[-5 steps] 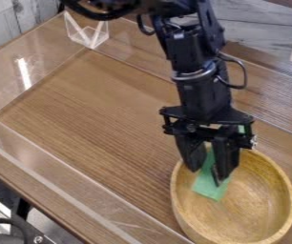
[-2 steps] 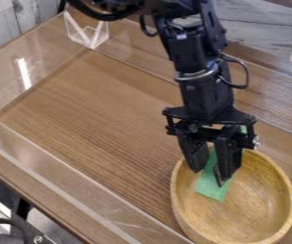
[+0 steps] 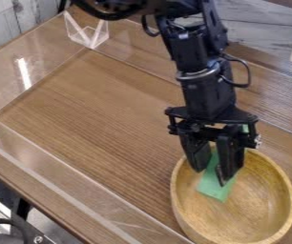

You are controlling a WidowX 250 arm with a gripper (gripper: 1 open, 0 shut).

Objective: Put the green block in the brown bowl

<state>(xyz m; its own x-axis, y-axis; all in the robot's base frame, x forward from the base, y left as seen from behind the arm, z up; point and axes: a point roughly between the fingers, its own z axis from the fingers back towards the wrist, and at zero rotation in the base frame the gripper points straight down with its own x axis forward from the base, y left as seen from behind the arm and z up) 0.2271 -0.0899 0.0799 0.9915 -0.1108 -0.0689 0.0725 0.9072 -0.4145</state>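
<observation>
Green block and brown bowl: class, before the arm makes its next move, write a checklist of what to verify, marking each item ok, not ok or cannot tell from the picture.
1. Gripper shut on the green block: ok, fingers clamp it on both sides.
2. Block is over the brown bowl, inside its rim: ok.
3. Block's lower end touches the bowl floor: cannot tell, it looks close or resting.
4. Bowl sits flat on the wooden table: ok.
5. Bowl holds nothing else in the way: ok, only bare wood shows.
6. Fingers clear of the bowl rim for opening: ok, they stand inside it.
</observation>
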